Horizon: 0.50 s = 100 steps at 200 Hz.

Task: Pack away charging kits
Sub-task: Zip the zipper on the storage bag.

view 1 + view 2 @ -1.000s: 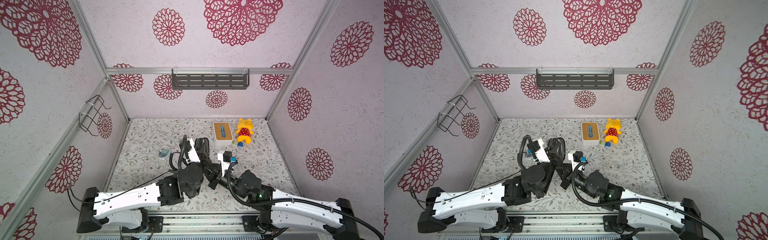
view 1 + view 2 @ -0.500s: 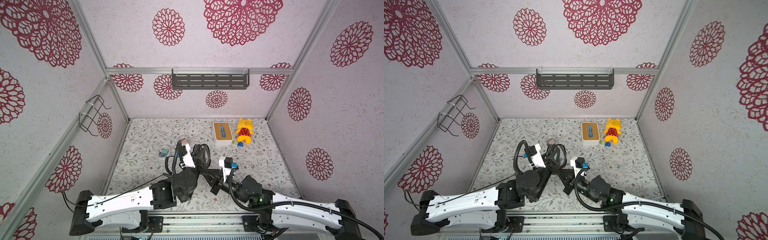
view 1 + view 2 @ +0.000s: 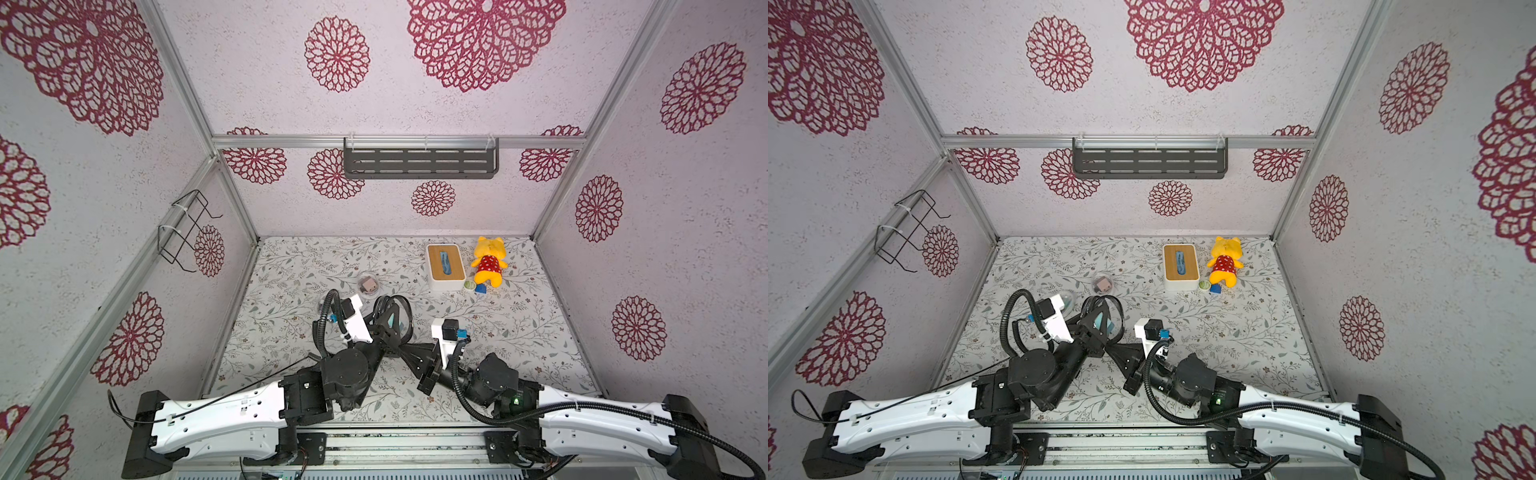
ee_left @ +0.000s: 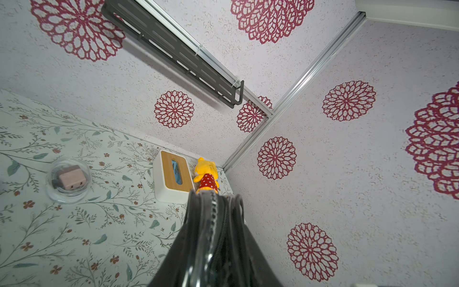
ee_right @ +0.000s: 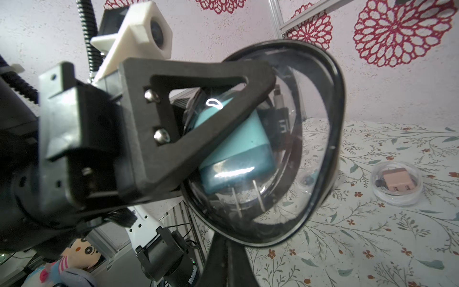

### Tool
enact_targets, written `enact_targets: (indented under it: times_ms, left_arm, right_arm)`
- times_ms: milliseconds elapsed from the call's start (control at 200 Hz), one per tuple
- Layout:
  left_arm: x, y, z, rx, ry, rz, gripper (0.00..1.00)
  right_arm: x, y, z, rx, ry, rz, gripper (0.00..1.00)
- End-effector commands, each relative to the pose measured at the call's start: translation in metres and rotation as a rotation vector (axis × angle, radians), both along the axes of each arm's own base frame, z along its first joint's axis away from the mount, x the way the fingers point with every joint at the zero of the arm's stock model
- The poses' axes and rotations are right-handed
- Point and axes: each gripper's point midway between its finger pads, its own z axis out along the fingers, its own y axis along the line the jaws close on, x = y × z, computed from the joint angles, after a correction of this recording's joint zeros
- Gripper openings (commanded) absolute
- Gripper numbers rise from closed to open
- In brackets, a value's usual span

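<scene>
Holding an oval clear case [image 5: 315, 161] on edge over the middle of the tabletop [image 3: 498, 332], the left gripper [image 3: 1098, 320] is clamping its fingers [image 5: 198, 74] on the two broad faces of the case. A teal charger [image 5: 238, 139] is lying inside this case, its two prongs pointing toward the lower rim. That rim is well clear of the tabletop. The right gripper [image 3: 409, 352] is reaching in from the near right with its fingers together, and their tips are meeting the black rim at the near edge of the case. Whether anything is pinched between them cannot be told. A second clear case [image 3: 368, 285], with a pink charger [image 4: 70, 180] inside, is resting on the tabletop just beyond the held one. A white box [image 3: 436, 266] and a yellow plush [image 3: 488, 264] are lying side by side at the far right.
</scene>
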Motion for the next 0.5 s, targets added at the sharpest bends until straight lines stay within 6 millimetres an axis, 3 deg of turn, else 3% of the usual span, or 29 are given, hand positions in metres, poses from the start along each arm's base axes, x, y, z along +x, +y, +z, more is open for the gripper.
enact_targets:
  times_ms: [0,95,215,495]
  left_arm:
    - [0.004,0.035,0.032,-0.103,-0.044,0.126,0.0]
    - [0.004,0.037,0.036,-0.106,-0.045,0.136,0.0]
    - [0.003,0.048,0.038,-0.146,-0.029,0.151,0.0]
    - [-0.004,0.039,0.029,-0.213,0.015,0.035,0.0]
  right_arm:
    - [0.008,0.007,-0.009,-0.023,0.041,-0.001,0.0]
    - [0.014,0.012,-0.018,-0.048,0.067,-0.027,0.0]
    - [0.032,0.0,-0.031,-0.085,0.079,-0.154,0.0]
    - [0.063,-0.021,-0.019,-0.121,0.026,-0.354,0.0]
